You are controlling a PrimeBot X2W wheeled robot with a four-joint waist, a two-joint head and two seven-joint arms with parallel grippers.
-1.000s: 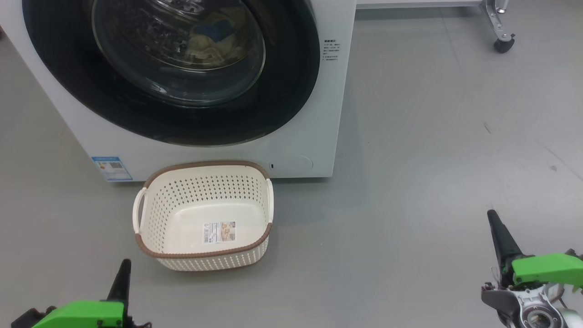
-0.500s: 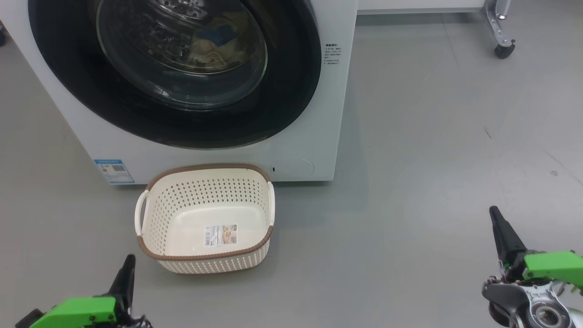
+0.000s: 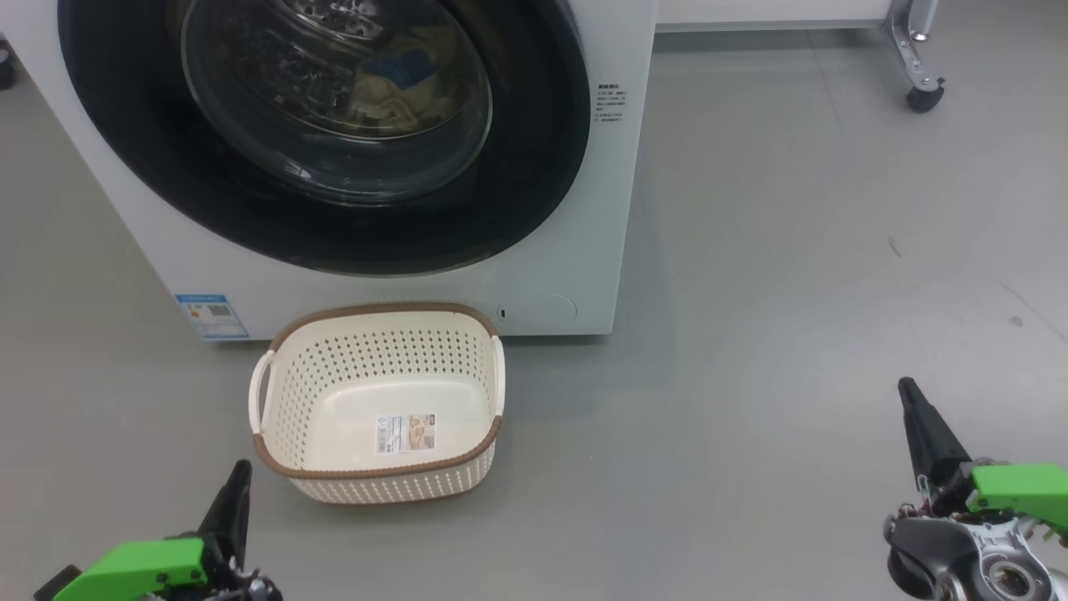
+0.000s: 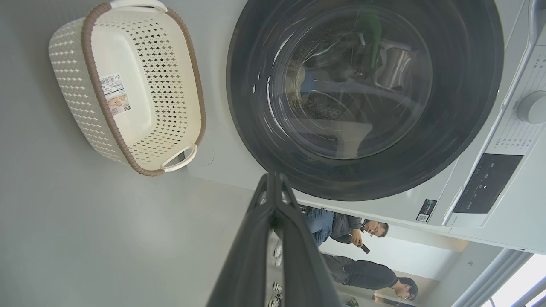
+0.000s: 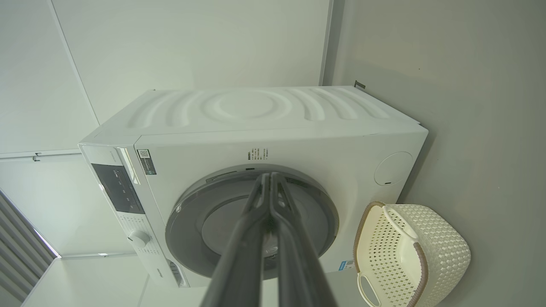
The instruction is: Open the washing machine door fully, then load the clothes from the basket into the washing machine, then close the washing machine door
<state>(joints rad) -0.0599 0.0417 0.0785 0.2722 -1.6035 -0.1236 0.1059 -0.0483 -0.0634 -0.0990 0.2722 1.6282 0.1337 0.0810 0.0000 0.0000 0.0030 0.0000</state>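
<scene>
Your left gripper (image 3: 241,467) and right gripper (image 3: 906,387) hang clenched near you. The washer (image 3: 584,250) has its door (image 3: 534,167) shut, clothes (image 3: 392,98) behind the glass, basket (image 3: 377,310) just before it.

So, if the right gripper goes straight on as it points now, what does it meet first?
Probably the washing machine door, near its rim: the right gripper lines up with it there. The basket lies off to the side.
</scene>
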